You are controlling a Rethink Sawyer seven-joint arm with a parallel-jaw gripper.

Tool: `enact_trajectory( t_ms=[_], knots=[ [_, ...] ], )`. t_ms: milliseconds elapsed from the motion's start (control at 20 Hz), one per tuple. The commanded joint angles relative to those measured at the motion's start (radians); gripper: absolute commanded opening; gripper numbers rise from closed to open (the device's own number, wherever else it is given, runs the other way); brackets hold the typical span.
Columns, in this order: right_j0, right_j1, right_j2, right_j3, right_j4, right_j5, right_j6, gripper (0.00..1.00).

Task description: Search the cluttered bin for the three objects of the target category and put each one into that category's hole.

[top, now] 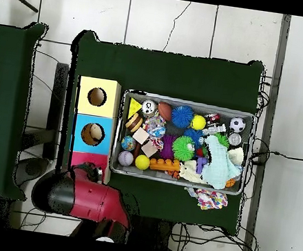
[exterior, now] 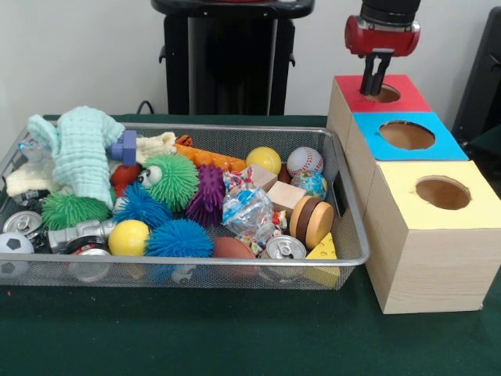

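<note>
The wire mesh bin (exterior: 354,252) lies across the table, full of clutter; it also shows in the overhead view (top: 188,101). No yellow duck shows in it. The red-topped wooden box (exterior: 412,99) stands at the far right, and its round hole (exterior: 385,94) is partly covered. My gripper (exterior: 374,84) hangs straight down over that hole with its tips at the opening. Its jaws stand close together and nothing shows between them. In the overhead view the red arm (top: 88,199) covers only part of the red box (top: 80,157) and the gripper's fingers show at its edge.
A blue-topped box (exterior: 407,135) and a yellow-topped box (exterior: 438,196) stand in a row in front of the red one. The bin holds spiky balls, a yellow ball (exterior: 128,236), cans, a baseball (exterior: 304,161), a mint cloth (exterior: 84,149) and wooden blocks. A patterned item (top: 208,198) lies outside the bin.
</note>
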Motion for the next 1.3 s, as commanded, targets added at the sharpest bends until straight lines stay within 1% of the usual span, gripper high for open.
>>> enact_trajectory(
  t_ms=[50,150,200,300,350,450,500,650,700,750,800,850,950,1050,1150,1250,1300],
  knots=[
    [-0.056,-0.048,-0.009,0.003,-0.010,0.082,0.182,0.00],
    [-0.096,-0.055,-0.043,0.001,-0.052,0.123,0.123,0.00],
    [-0.128,-0.066,-0.047,0.005,-0.074,0.122,0.087,0.00],
    [-0.250,-0.110,0.018,0.034,-0.099,0.059,0.013,0.00],
    [-0.285,-0.121,0.039,0.037,-0.113,0.047,-0.006,0.00],
    [-0.434,-0.169,0.175,0.090,-0.165,-0.058,-0.069,0.00],
    [-0.514,-0.190,0.257,0.108,-0.216,-0.110,-0.040,1.00],
    [-0.590,-0.203,0.311,0.115,-0.223,-0.059,-0.101,1.00],
    [-0.653,-0.228,0.365,0.130,-0.219,-0.033,-0.126,1.00],
    [-0.691,-0.246,0.400,0.128,-0.223,-0.017,-0.137,1.00],
    [-0.717,-0.263,0.402,0.093,-0.246,0.006,-0.158,1.00],
    [-0.747,-0.277,0.414,0.081,-0.237,0.055,-0.171,1.00],
    [-0.762,-0.287,0.403,0.048,-0.258,0.114,-0.164,1.00],
    [-0.750,-0.274,0.366,-0.003,-0.278,0.189,-0.130,1.00],
    [-0.742,-0.265,0.354,-0.038,-0.287,0.234,-0.094,1.00],
    [-0.708,-0.249,0.300,-0.100,-0.301,0.304,-0.040,1.00],
    [-0.703,-0.239,0.299,-0.129,-0.300,0.314,-0.025,1.00]
  ],
)
